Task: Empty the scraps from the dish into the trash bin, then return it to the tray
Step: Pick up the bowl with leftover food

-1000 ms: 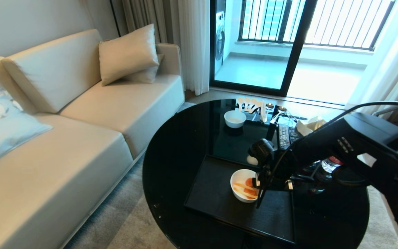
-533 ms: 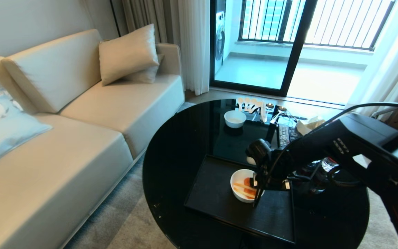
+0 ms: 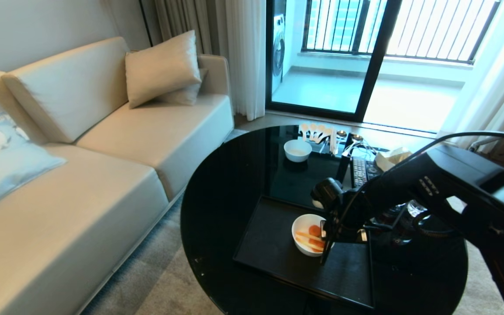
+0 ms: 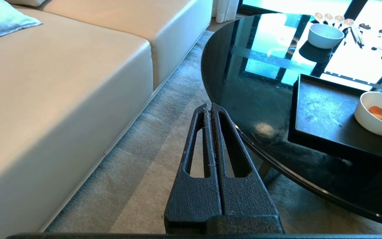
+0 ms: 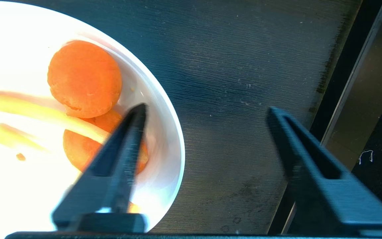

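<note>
Sitting around the middle of the tray, the dish is upright and level, which keeps the scraps pooled in its bottom: two orange carrot rounds and a couple of pale sticks lying across them. Its place near the tray's middle suits the arm that has reached for it.

Straddling the dish's wall on its right side is the right hand, its fingers spread: one finger reaches inside the bowl above the carrot rounds, the other stands outside over the bare tray, with the rim between them. That arrangement reads as set up for a pinch on the wall, the one part of a deep glossy bowl a narrow hand can get hold of. The outer finger stands well off the wall, so nothing is gripped; I cannot tell whether the inner finger touches the porcelain or the food. A pinch this near the scraps may press on a carrot round.

The left hand is pressed together and empty, parked low beside the desk above the carpet, out of the way. A second white bowl sits at the desk's far side, with spoons and a remote near it. The trash bin shows in none of the views.
</note>
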